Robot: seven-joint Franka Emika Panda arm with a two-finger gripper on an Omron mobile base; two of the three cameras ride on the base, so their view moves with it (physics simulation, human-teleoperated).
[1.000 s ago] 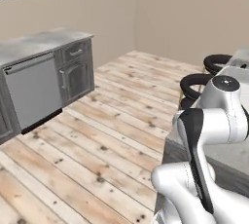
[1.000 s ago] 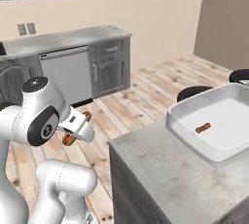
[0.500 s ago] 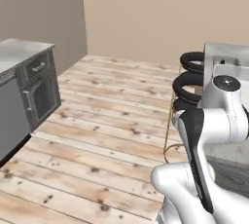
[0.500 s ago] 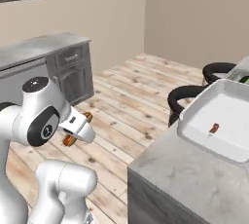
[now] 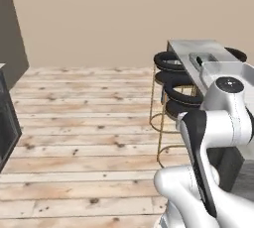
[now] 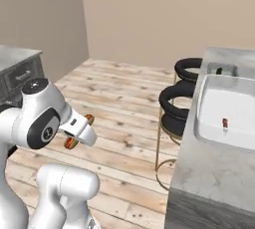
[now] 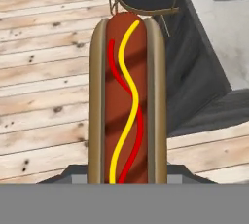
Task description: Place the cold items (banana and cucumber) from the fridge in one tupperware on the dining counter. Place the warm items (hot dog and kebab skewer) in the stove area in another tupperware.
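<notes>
A hot dog in a tan bun, with red and yellow sauce lines, stands lengthwise in the middle of the hand view. My gripper is shut on the hot dog and carries it above the wooden floor, left of the dining counter. On that counter lies a wide white tupperware holding a small red-brown piece, too small to name. Behind it is a second tupperware with a bit of green inside. My fingertips show on both sides of the bun's lower end.
Two black round stools on thin gold legs stand along the counter's left side, also seen as stools in the left base view. Open wooden floor stretches left. A grey cabinet sits at the far left.
The whole scene has swung as the base turned: the grey kitchen cabinets slid off to the left and the counter with its stools came nearer. The hot dog stays in my gripper.
</notes>
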